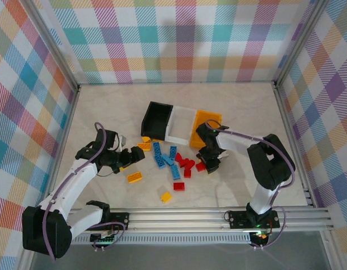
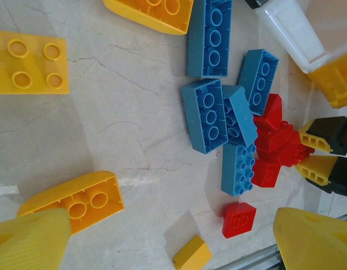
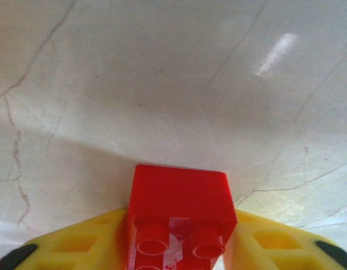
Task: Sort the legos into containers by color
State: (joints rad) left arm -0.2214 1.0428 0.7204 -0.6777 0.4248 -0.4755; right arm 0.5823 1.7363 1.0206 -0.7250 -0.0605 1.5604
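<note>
The legos lie loose mid-table: blue ones (image 1: 158, 155) (image 2: 209, 35), red ones (image 1: 186, 164) (image 2: 239, 219) and yellow ones (image 1: 134, 177) (image 2: 29, 62). Three containers stand behind them, black (image 1: 156, 120), white (image 1: 180, 125) and yellow-orange (image 1: 204, 126). My right gripper (image 1: 210, 164) (image 3: 181, 247) is at the right end of the red pile, closing on a red lego (image 3: 180, 199) down at the table; its yellow fingers (image 3: 77, 247) are on both sides. My left gripper (image 1: 130, 159) (image 2: 173, 239) hovers open left of the pile, over a small yellow brick (image 2: 192, 254).
Plaid walls enclose the marble table (image 1: 106, 112) on three sides. An aluminium rail (image 1: 218, 216) runs along the near edge. A curved yellow brick (image 2: 77, 199) lies by my left finger. Bare table stretches behind and to both sides of the containers.
</note>
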